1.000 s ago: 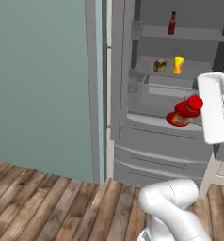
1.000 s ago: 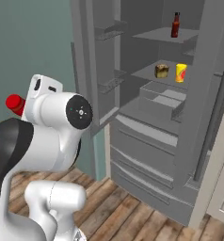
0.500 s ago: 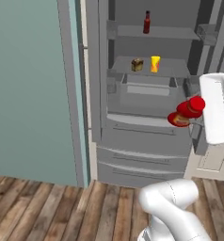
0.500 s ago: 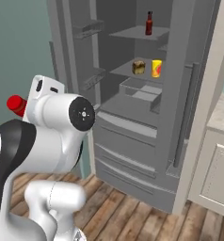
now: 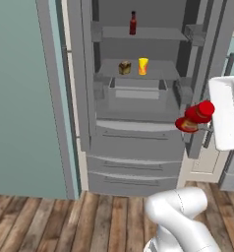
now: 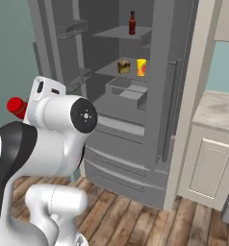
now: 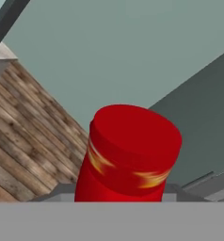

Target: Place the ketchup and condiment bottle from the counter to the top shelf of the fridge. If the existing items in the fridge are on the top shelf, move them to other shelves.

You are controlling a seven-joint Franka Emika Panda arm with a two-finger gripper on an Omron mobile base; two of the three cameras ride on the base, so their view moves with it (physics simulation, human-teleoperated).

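We observed the gripper (image 5: 203, 120) closed on the ketchup (image 5: 193, 117), held tilted in the air in front of the open fridge (image 5: 138, 147), level with its drawers. The condiment bottle (image 5: 133, 23) stood on the top shelf (image 5: 153, 33). A brown lump (image 5: 124, 68) and a yellow cup (image 5: 143, 66) sat side by side on the shelf below.

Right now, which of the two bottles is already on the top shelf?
The condiment bottle: slim, dark, black-capped, upright on the top shelf. The squat red ketchup is outside the fridge, in the gripper.
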